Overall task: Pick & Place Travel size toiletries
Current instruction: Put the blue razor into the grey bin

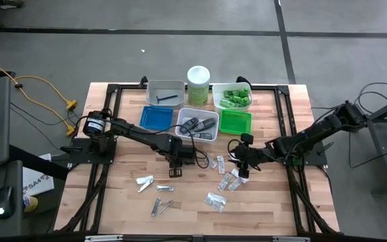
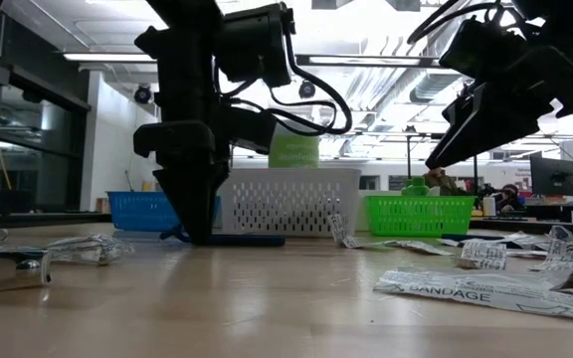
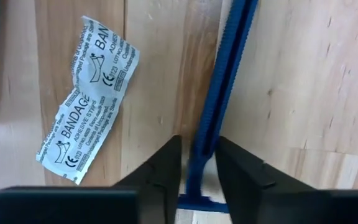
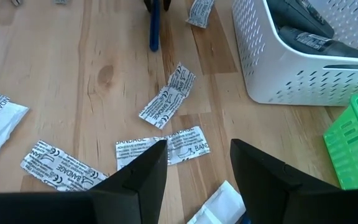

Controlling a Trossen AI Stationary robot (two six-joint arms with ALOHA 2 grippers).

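A thin blue razor [image 3: 229, 74] lies flat on the wooden table, and my left gripper [image 3: 199, 146] stands over it with its fingertips down at the tabletop [image 2: 192, 234], closing on the razor's handle. My right gripper [image 4: 197, 152] is open and empty. It hangs above several clear bandage packets [image 4: 166, 102] right of the table's middle [image 1: 242, 168]. More packets [image 1: 215, 200] and silver clippers [image 1: 160, 205] lie toward the near edge. Dark grey cases [image 1: 200, 124] lie in the white basket, and green tubes [image 1: 234, 97] lie in a white tray. My left gripper has the razor's handle [image 3: 201, 134] between its two fingers, close to the head end. The fingers come from above, pointing down, and lie across the handle. The razor lies flat on the table [image 2: 232, 240].
Along the far side stand a grey tray [image 1: 154, 87] with another blue razor, a blue tray [image 1: 156, 117], a white basket [image 1: 183, 131], a green tray [image 1: 235, 122] and a pale-green canister [image 1: 198, 79]. A bandage packet [image 3: 89, 93] lies beside the razor on the table.
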